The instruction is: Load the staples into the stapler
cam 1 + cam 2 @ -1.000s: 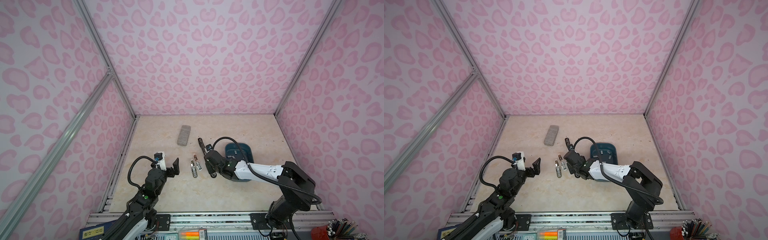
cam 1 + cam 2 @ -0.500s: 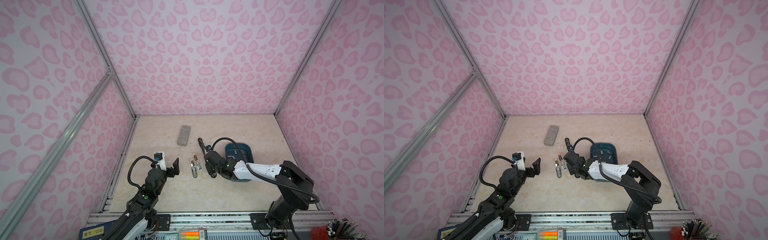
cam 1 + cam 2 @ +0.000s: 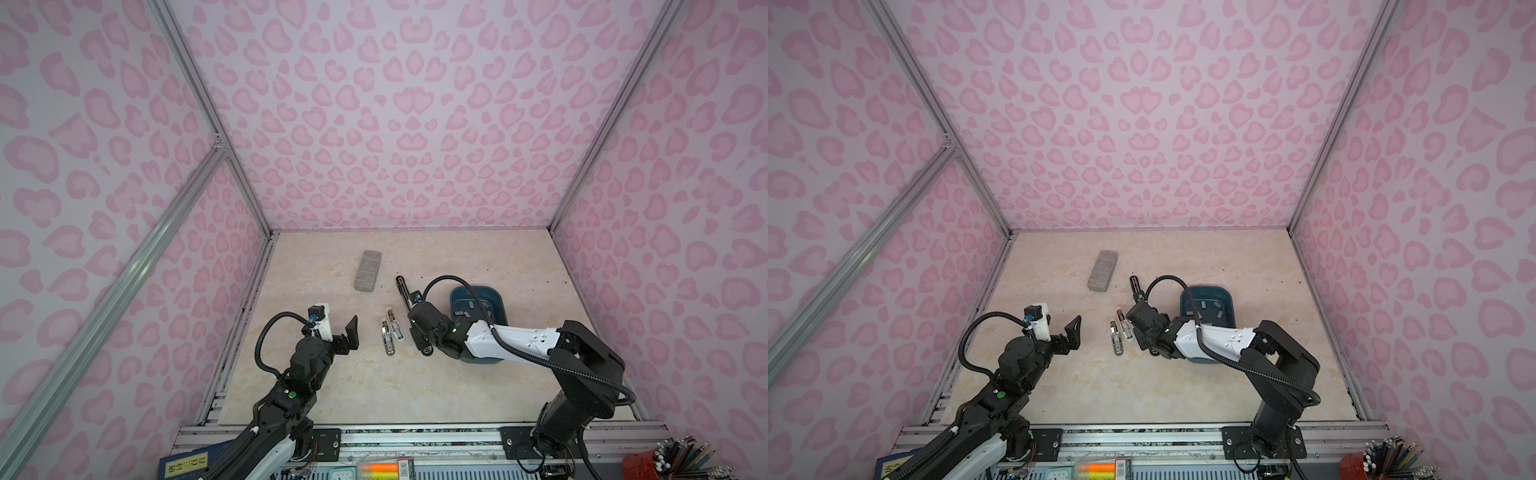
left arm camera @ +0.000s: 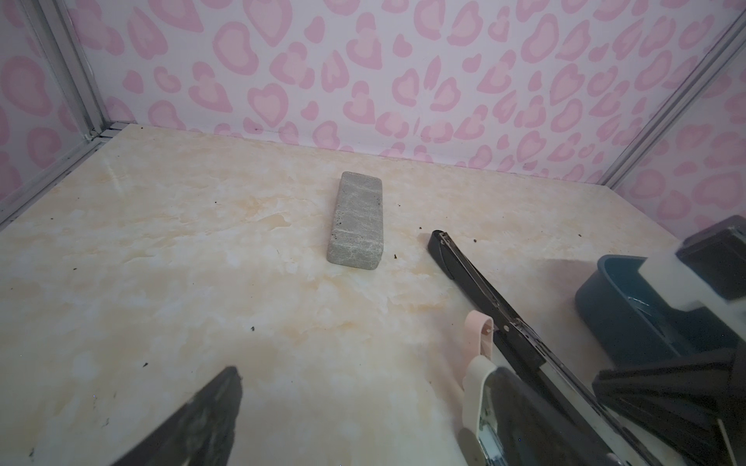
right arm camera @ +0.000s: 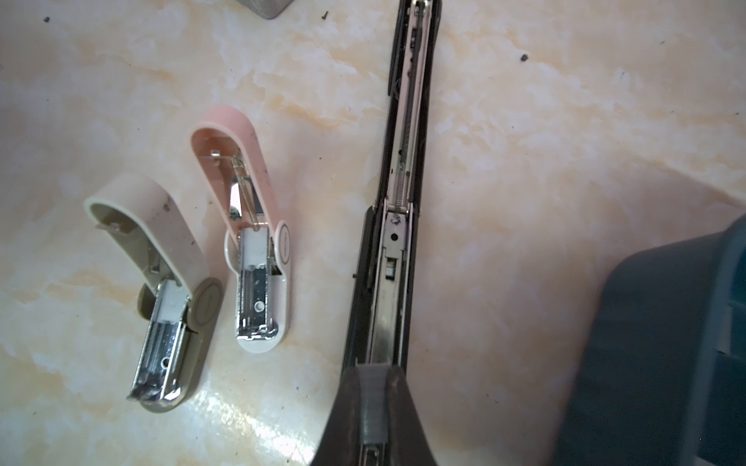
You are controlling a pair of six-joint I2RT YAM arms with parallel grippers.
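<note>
Reaching low with right gripper (image 5: 373, 389), pinched on staples (image 5: 373, 407) over open stapler (image 5: 397, 242); hovering with left gripper (image 3: 340, 338), jaws apart, toward tabletop's (image 3: 374, 395) left edge.

Stapler (image 5: 397, 250) — near end hidden under right gripper (image 5: 373, 373) (held staples (image 5: 372, 407) half-covered); blue tray (image 5: 666, 343) cropped.

Soft, even, fairly bright light casts only faint shadows. In the right wrist view glare streaks the glossy tabletop (image 5: 242, 419) and the near blue tray (image 5: 666, 343) is blurred.
</note>
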